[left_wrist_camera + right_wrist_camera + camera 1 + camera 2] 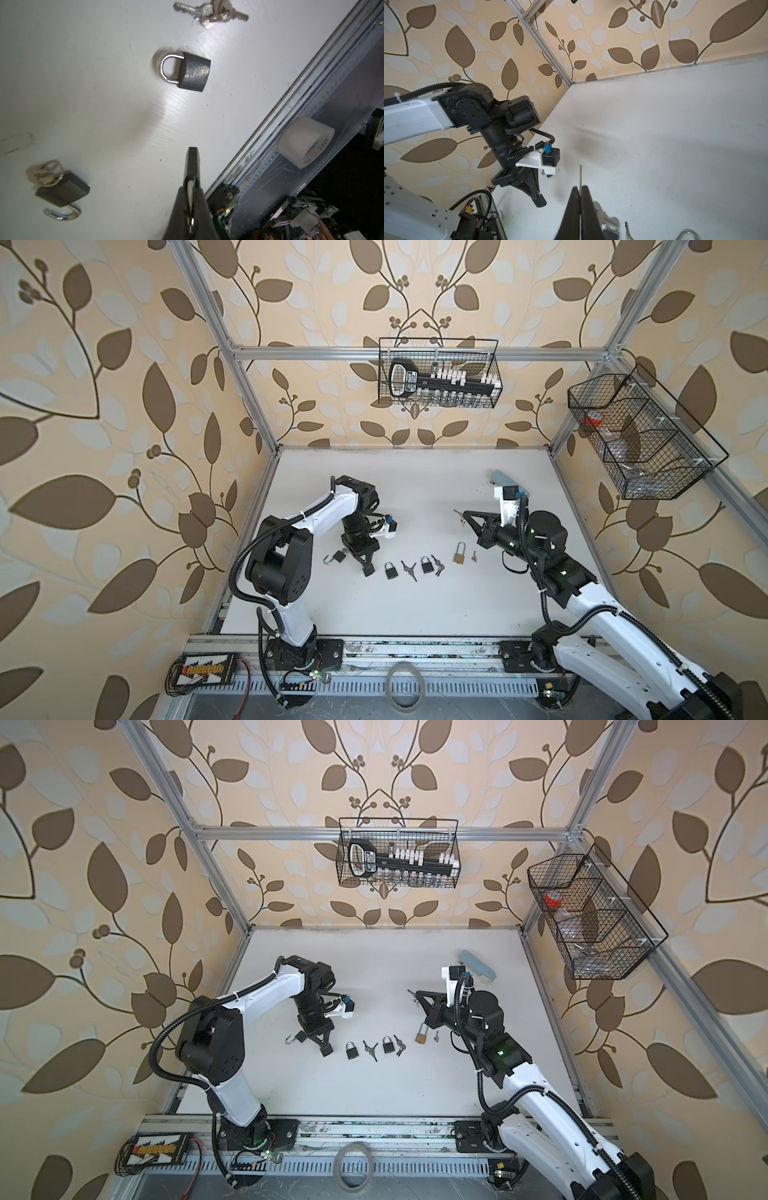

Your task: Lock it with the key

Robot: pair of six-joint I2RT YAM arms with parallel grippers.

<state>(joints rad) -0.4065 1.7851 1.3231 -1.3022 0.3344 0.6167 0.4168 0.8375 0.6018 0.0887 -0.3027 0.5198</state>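
Key (457, 513) is being pinched in the tightly closed right gripper (464, 514), raised above the bench (415, 614); a black padlock (193, 160) is being clamped by its shackle (190, 192) in the closed left gripper (192, 186).

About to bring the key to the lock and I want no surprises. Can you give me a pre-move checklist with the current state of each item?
1. Key gripped: ok. The right gripper is shut on the key, with the blade sticking out past the tips.
2. Padlock gripped: ok. The left gripper is shut on the black padlock by its shackle.
3. Keyhole facing the key: cannot tell. No view shows it.
4. Key lined up with padlock: not ok. The grippers are well apart in both top views.
5. Shackle pushed home: cannot tell. It is hidden between the jaws.
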